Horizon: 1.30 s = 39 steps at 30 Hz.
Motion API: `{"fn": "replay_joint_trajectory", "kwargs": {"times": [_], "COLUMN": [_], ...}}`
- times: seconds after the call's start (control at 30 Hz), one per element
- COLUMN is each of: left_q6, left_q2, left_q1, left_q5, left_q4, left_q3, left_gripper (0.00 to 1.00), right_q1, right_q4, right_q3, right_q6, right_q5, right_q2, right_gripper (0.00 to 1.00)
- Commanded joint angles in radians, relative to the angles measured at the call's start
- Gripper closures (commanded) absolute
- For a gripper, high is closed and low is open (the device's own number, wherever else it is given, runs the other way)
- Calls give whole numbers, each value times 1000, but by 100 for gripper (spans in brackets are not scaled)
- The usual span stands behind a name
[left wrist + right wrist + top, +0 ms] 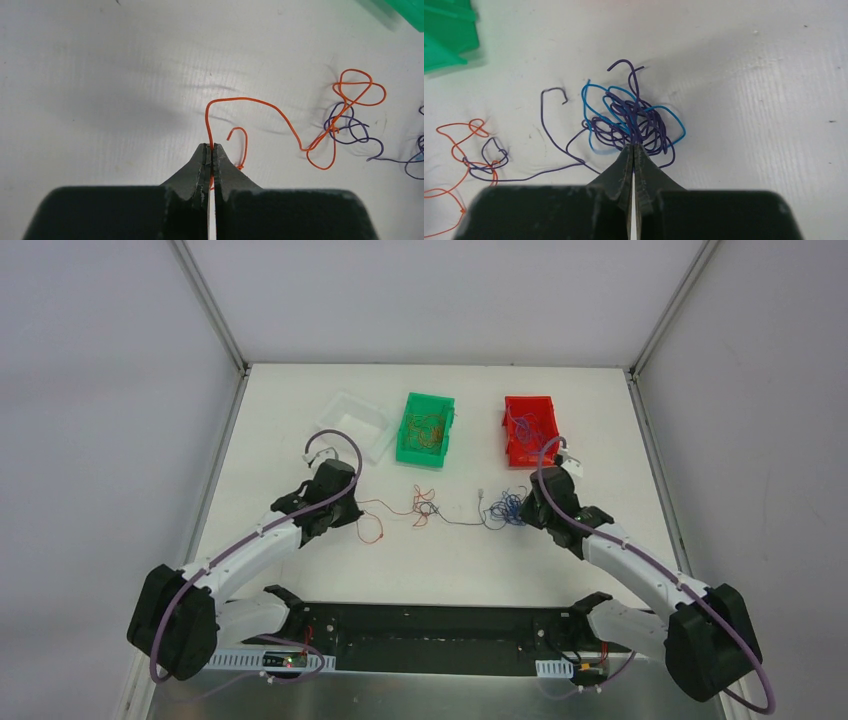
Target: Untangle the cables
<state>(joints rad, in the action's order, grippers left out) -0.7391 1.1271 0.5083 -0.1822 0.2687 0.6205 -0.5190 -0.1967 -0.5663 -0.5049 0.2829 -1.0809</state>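
Landmark: the green bin, standing toward the far edge of the white worktop and holding a heap of fine wires. The cables lie strung in a line on the near side of the green bin, well clear of its front wall. An orange-red wire runs from near-left of the bin into a small knot directly in front of it, where it loops through a dark purple wire. That purple wire carries on rightward into a blue and purple tangle lying near-right of the bin. The left gripper, near-left of the green bin, is pinched together on the orange-red wire, which rises from between its tips. The right gripper, near-right of the bin, is pinched together at the near edge of the blue and purple tangle, with strands entering between its tips. A red bin stands right of the green bin, just beyond the right arm's wrist; a clear tray lies left of the green bin, just beyond the left arm's wrist. Metal frame rails border the worktop on both sides. Bare worktop extends nearward from the cable line to the black base plate, between the two arms.
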Motion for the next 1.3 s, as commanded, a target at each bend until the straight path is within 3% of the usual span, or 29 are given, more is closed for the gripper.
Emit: {"fn": "replay_joint_trajectory", "kwargs": {"times": [0.0, 0.3, 0.53, 0.63, 0.73, 0.83, 0.93, 1.0, 1.07, 1.17, 1.27], "left_q6": [-63, -11, 34, -2, -55, -65, 10, 72, 111, 130, 137], "left_q2": [-65, -126, -110, -118, -153, -183, -186, -178, -172, -172, -177], "left_q1": [-15, -17, -17, -38, -89, -106, -106, -106, -104, -103, -103], "left_q5": [-122, -116, -192, -312, -346, -329, -186, -76, 12, 78, 87], "left_q4": [92, 106, 183, 285, 335, 331, 263, 216, 191, 177, 174], "left_q3": [0, 22, 90, 128, 135, 135, 136, 141, 153, 169, 173], "left_gripper": [100, 100, 100, 100, 100, 100, 100, 100, 100, 100, 100], "right_q1": [42, 62, 82, 106, 144, 165, 164, 157, 123, 24, -73], "right_q4": [-54, -49, -125, -171, -213, -192, -125, -70, -59, -103, -131], "right_q3": [18, 6, -5, -7, -6, -1, 3, 7, -11, -82, -160], "right_q6": [-63, -28, -82, -129, -158, -96, 5, 64, 91, 139, 178], "right_q5": [38, -18, 133, 224, 278, 207, 4, -148, -190, -121, -51], "right_q2": [57, 89, 104, 126, 158, 183, 194, 191, 172, 103, 41], "right_gripper": [100, 100, 100, 100, 100, 100, 100, 91, 82, 72, 54]}}
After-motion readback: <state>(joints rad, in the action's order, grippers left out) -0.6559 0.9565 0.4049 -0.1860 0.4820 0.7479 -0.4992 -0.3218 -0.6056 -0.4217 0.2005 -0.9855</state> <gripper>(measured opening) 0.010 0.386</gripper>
